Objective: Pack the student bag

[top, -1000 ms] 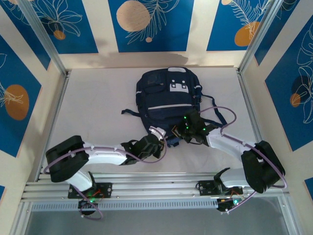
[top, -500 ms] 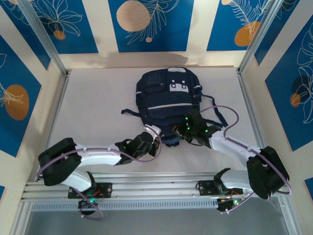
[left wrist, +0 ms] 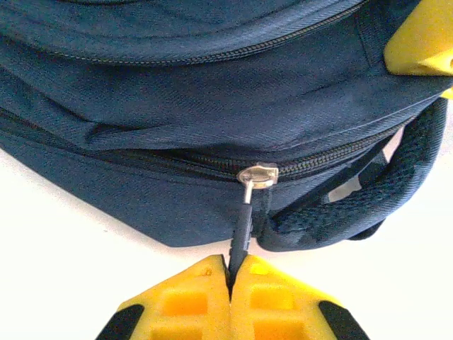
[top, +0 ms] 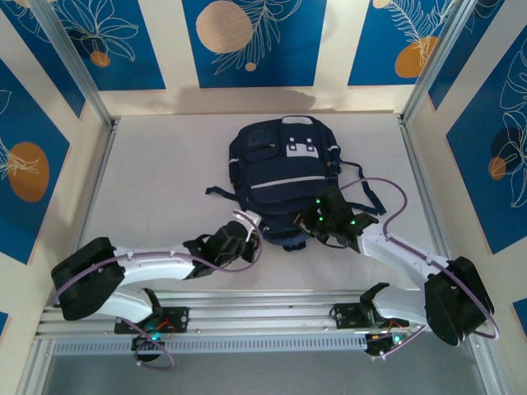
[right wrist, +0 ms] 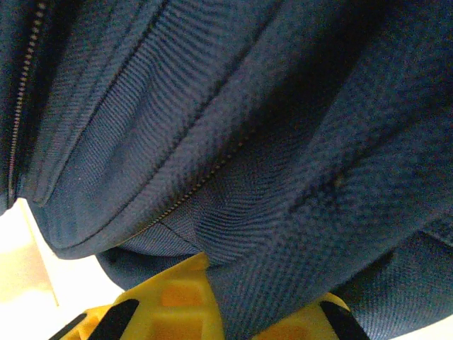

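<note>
Two grippers meet the navy student bag, lying flat mid-frame with a pale stripe and grey patches: the left gripper pinches its zipper pull; the right gripper clamps a fabric fold.

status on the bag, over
Left gripper shut on zipper pull. Right gripper shut on a fold of the student bag. Bag flat on table. Dark strap lies beside the slider.
</note>
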